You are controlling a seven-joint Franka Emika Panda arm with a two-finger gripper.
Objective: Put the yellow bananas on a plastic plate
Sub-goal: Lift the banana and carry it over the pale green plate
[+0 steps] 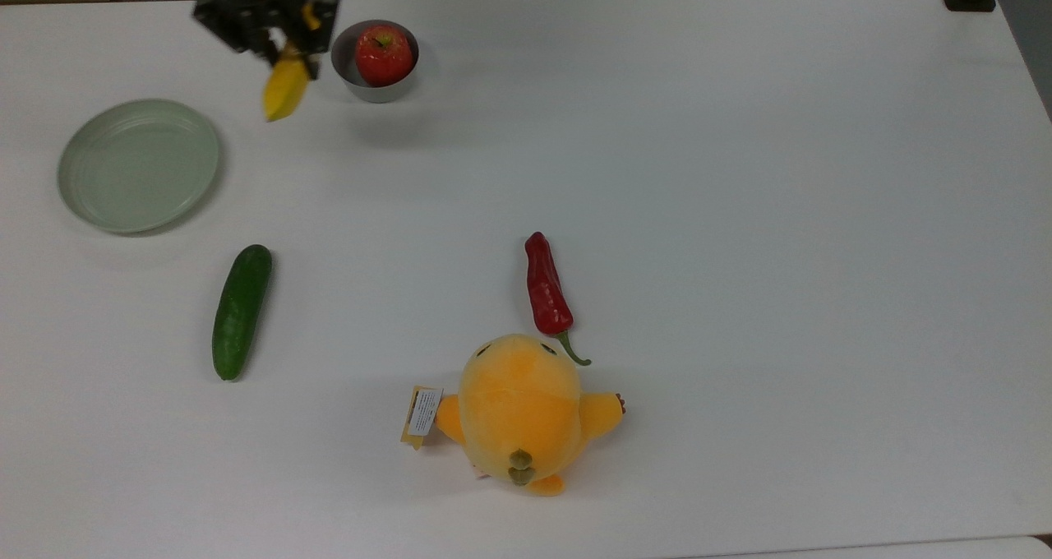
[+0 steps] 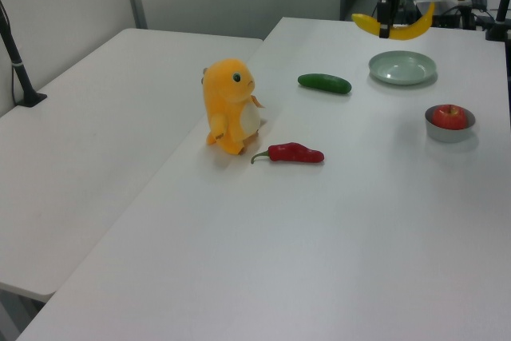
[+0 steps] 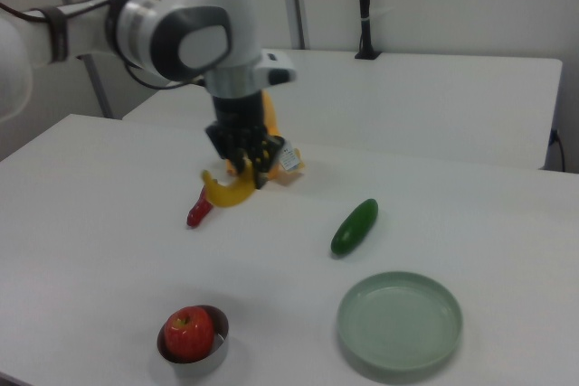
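White tabletop (image 1: 740,173) carries everything we see, and above it our arm's gripper (image 1: 275,29) is clamped on the yellow banana (image 1: 285,90), which hangs in the air between the plastic plate (image 1: 138,165) and the small metal bowl (image 1: 371,86) in the top view, clear of both. From large to small, we find the orange plush chick (image 1: 519,411) near the top view's lower edge, then the bare grey-green plate at the top view's left. Next come the green cucumber (image 1: 241,311) below the plate, the red chilli (image 1: 546,289) just beside the chick, and the red apple (image 1: 383,53) inside the bowl.
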